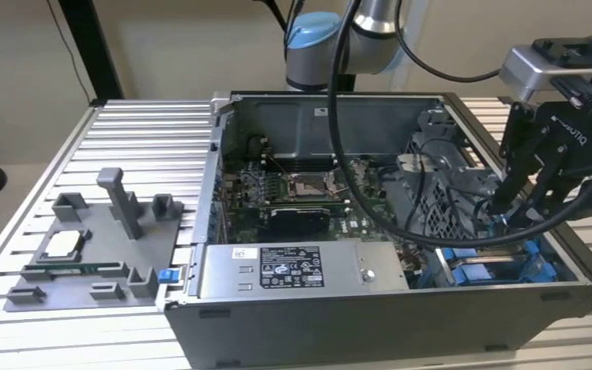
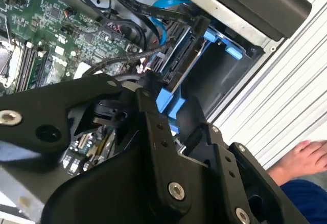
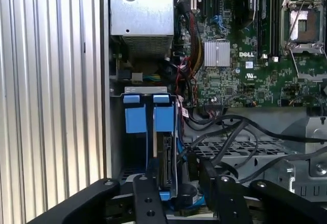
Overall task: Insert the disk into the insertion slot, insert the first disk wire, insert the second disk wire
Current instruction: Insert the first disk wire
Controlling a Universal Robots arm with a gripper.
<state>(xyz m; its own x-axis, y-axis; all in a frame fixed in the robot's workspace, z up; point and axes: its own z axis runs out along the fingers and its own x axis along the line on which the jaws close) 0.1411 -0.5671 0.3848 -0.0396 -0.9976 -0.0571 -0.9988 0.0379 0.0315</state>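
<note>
The disk (image 3: 164, 157) stands on edge in its bright blue carrier (image 3: 135, 119) inside the insertion slot (image 3: 134, 155), the dark bay at the case's corner. In the exterior view that blue carrier (image 1: 486, 266) is at the case's front right. My gripper (image 3: 180, 196) reaches down over the disk's near end, one finger on each side, and looks open with a gap beside the disk. The second wrist view has the fingers (image 2: 153, 109) around the blue frame (image 2: 166, 104). Black plugs and wires (image 2: 171, 45) and a blue wire (image 2: 168, 1) lie at the disk's edge; I cannot tell whether they are seated.
A grey power-supply box (image 1: 290, 270) sits along the case's front, with the motherboard (image 1: 296, 193) behind it. A light grey fixture tray (image 1: 80, 254) lies at the exterior view's left. A perforated cage (image 3: 230, 147) and loose black cables flank the bay. A person's hand (image 2: 306, 157) rests outside the case.
</note>
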